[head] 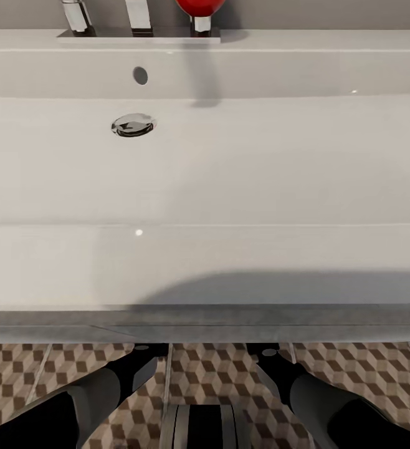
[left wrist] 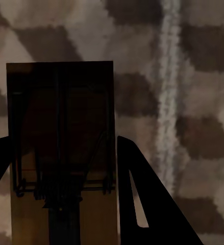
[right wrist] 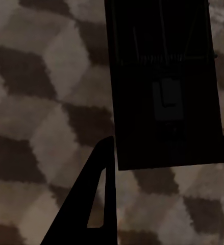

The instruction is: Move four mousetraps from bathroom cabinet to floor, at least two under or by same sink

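Note:
My left gripper (left wrist: 60, 140) is shut on a tan and brown mousetrap (left wrist: 60, 117), which fills the space between its fingers just above the cube-patterned bathroom floor (left wrist: 193, 112). A second, darker mousetrap (right wrist: 163, 87) lies in shadow close over the floor (right wrist: 40, 102), and my right gripper (right wrist: 169, 138) is shut on it, a finger against each long edge. In the head view both forearms, the left (head: 111, 380) and the right (head: 292, 377), reach under the front edge of the white sink (head: 205, 262).
The wide basin spans the head view, with its drain (head: 132, 125), chrome tap (head: 139, 15) and red knob (head: 199, 7) at the back. A strip of tiled floor (head: 217, 368) shows below the vanity's front edge. A pale grout line (left wrist: 168, 102) runs beside the left trap.

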{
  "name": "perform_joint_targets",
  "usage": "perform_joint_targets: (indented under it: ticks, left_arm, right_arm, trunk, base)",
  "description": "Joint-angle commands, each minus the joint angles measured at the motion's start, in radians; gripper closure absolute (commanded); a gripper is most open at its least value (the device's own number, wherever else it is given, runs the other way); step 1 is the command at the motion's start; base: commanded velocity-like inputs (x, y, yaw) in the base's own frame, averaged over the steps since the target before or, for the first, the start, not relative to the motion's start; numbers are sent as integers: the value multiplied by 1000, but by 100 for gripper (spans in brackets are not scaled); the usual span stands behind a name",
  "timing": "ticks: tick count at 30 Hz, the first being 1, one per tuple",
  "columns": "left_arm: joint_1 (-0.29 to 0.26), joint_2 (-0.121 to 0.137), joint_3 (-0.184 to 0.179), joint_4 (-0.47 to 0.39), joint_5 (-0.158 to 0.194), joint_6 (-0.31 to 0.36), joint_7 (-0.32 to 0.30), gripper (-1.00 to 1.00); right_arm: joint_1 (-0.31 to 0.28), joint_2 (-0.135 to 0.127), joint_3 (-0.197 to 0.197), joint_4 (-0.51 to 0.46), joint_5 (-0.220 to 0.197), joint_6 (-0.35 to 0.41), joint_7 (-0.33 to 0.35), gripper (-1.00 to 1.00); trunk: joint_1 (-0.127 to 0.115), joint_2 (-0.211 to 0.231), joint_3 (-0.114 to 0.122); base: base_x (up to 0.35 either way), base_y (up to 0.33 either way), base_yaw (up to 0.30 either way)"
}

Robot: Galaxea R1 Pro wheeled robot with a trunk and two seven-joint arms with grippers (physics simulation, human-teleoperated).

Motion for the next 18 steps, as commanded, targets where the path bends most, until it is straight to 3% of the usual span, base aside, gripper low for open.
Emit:
perform_joint_targets:
  ticks: [1, 18]
  left_arm:
    - [0, 0, -8, -2, 5, 1, 6, 100]
    - [0, 1, -8, -5, 5, 1, 6, 100]
  right_arm:
    - [0, 0, 8, 1, -12, -5, -2, 100]
    - [0, -1, 6, 1, -12, -5, -2, 100]
  trunk:
    - [0, 0, -1]
    - [0, 0, -21]
  base:
    - [0, 0, 0]
    - [0, 0, 0]
